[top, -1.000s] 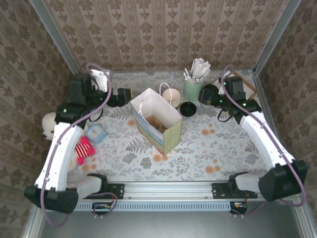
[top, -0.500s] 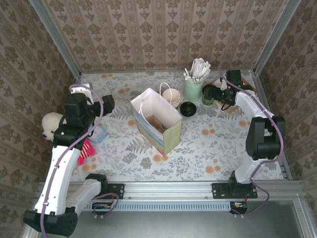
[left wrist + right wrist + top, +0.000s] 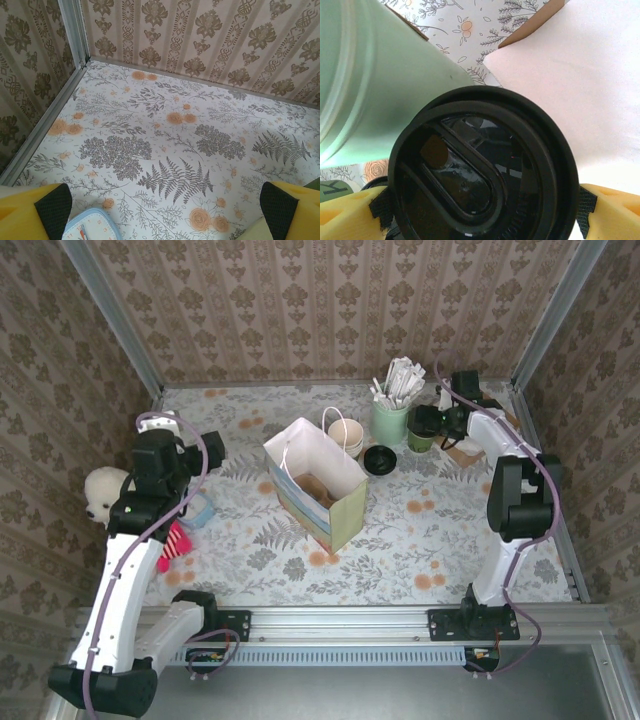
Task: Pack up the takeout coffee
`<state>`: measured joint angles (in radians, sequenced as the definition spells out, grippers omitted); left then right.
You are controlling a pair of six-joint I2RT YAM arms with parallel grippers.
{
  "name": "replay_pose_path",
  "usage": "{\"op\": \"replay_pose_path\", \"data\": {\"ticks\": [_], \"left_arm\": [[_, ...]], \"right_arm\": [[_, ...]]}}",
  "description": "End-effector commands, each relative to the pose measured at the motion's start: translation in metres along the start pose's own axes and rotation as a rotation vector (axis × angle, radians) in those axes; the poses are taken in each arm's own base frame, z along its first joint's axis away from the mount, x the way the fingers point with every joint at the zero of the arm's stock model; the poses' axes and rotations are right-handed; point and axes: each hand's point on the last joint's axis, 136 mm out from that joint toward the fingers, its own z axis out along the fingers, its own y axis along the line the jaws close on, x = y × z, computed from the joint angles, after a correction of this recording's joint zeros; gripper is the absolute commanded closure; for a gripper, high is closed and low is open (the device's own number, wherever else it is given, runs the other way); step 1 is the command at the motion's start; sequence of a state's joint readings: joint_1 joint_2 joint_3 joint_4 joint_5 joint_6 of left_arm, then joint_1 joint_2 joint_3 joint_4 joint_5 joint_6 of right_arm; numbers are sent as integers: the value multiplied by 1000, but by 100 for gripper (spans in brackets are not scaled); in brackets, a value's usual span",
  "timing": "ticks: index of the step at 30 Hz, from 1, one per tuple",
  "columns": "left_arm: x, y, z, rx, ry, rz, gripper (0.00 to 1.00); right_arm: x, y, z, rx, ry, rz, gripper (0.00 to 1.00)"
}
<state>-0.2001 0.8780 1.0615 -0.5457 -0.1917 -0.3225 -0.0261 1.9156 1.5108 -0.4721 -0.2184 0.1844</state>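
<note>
The takeout coffee [image 3: 421, 438], a small dark-green cup with a black lid [image 3: 480, 170], stands at the back right beside the pale-green holder of white sticks [image 3: 389, 420]. My right gripper [image 3: 430, 427] reaches it from the right. In the right wrist view the right gripper [image 3: 480, 212] has a yellow finger on each side of the lid, with the black pads [image 3: 379, 207] against its rim. The white paper bag [image 3: 315, 480] stands open mid-table. My left gripper [image 3: 207, 447] hangs open over the bare cloth at the left, nothing between its fingers [image 3: 280, 210].
A loose black lid [image 3: 380, 459] and a stack of lidless cups [image 3: 346, 435] sit behind the bag. A blue clock [image 3: 192, 508], a pink toy [image 3: 172, 542] and a white plush [image 3: 97, 495] lie at the left. Brown card [image 3: 465, 451] lies under the right arm.
My right gripper came down to the takeout coffee and has begun to close on its lid. The left arm drew back toward the left and near side.
</note>
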Motion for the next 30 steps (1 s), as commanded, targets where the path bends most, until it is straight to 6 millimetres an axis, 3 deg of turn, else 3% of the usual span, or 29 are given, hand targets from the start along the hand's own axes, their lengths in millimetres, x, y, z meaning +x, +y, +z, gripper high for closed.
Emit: {"op": "replay_pose_path", "data": {"ticks": [1, 4, 13, 19, 26, 30], "left_arm": [[-5, 4, -2, -17, -9, -17, 0], [-5, 3, -2, -10, -7, -21, 0], [1, 11, -5, -36, -18, -97, 0], [7, 15, 1, -45, -33, -151, 0], [13, 11, 3, -22, -15, -175, 0], [15, 15, 5, -38, -34, -220, 0]], "right_arm": [[-2, 2, 3, -8, 11, -2, 13], [1, 0, 3, 3, 24, 2, 24], [25, 10, -26, -43, 33, -3, 25], [74, 13, -53, -64, 51, 44, 22], [135, 35, -84, -173, 114, -18, 20], [159, 50, -100, -206, 133, -95, 21]]}}
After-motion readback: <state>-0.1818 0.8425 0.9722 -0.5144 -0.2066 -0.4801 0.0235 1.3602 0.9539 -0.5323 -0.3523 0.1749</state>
